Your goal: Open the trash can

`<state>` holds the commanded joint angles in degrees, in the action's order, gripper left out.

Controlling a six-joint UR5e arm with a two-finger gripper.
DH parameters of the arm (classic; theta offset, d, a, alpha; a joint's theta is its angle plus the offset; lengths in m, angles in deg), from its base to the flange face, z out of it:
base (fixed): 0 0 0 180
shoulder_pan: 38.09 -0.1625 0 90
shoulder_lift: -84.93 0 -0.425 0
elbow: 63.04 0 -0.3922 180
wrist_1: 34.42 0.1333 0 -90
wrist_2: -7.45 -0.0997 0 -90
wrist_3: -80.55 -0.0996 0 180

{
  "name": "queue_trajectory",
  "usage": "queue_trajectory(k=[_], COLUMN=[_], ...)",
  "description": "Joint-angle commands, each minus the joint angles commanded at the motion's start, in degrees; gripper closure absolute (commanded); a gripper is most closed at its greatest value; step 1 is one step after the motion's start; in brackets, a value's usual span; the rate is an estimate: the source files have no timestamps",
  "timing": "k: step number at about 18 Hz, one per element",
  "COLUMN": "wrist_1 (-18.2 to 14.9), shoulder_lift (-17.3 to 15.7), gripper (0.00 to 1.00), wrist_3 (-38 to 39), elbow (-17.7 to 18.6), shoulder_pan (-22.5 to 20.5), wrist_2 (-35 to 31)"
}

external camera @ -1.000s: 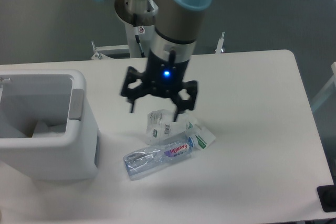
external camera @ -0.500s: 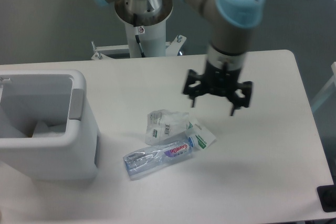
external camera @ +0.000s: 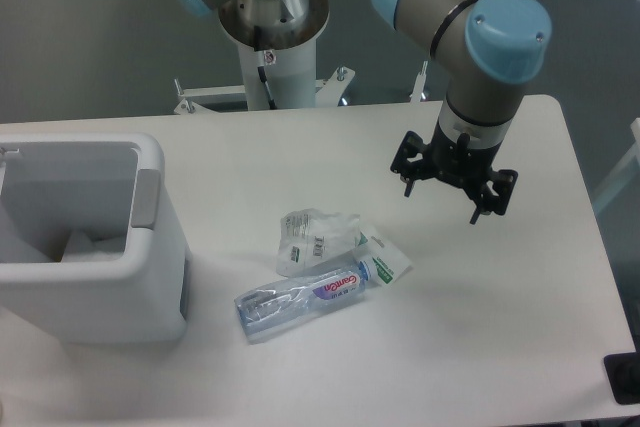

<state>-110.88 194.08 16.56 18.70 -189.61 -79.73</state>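
Claw [external camera: 455, 185] hangs over right part of worktop [external camera: 520, 327], fingers spread wide, gripping nothing. Bin [external camera: 85, 237] sits at far left edge of worktop, well apart from claw, middle stretch of surface between. Bin top shows as open cavity, pale crumpled stuff inside; lid not visible over opening, so task looks done or nearly so. Grey tab [external camera: 146, 198] on bin's right rim, side facing claw. Crushed bottle [external camera: 305, 297] and clear wrapper [external camera: 310, 239] lie between bin and claw, nearer bin.
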Motion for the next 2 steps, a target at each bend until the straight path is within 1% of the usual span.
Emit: queue_trajectory(k=[2], wrist_1=[0.09], shoulder_lift=[0.35], gripper=[0.0], wrist_3=[-0.09], elbow=[-0.26], shoulder_pan=[0.0], wrist_2=[-0.71])
